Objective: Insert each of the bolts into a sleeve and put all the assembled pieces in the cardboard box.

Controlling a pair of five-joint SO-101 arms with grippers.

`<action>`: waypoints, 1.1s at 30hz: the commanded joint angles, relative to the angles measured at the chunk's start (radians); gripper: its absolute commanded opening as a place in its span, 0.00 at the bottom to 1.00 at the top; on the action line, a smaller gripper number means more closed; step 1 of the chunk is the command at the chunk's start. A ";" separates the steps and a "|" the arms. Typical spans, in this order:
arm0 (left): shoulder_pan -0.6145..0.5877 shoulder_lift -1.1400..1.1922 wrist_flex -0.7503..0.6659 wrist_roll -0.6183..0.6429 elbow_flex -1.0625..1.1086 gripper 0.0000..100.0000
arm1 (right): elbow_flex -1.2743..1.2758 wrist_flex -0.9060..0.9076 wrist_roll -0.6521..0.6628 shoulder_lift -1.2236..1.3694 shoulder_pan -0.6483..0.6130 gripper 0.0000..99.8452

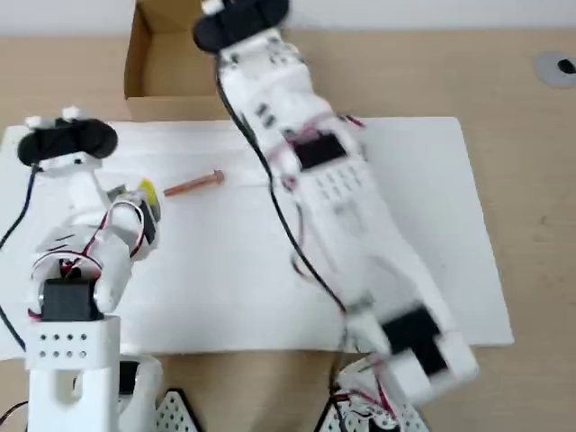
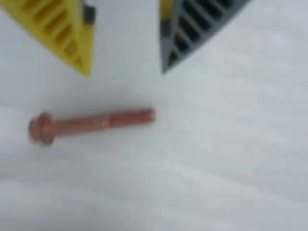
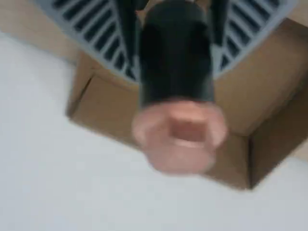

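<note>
Bolt lies loose on the white sheet beside the left pincer, jaws apart, likely for pickup. Right pincer, clamped on a bolted sleeve, is near the cardboard box.

Two bolts, one sleeve, one cardboard box

Loose bolt: copper-red, plain.
Sleeve: black; bolt head at its end pinkish copper.
Cardboard box: brown.
Left fingers: one yellow, other dark grey, both ribbed in stripes.
Right fingers: grey with dark slats.
Right arm: white, black blocks; left arm same.
Sheet: white.
Bench: pale wood tone.
</note>
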 commanded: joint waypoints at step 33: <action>-0.040 -0.035 0.058 -0.072 0.069 0.00 | -1.684 0.359 0.279 1.300 0.068 0.24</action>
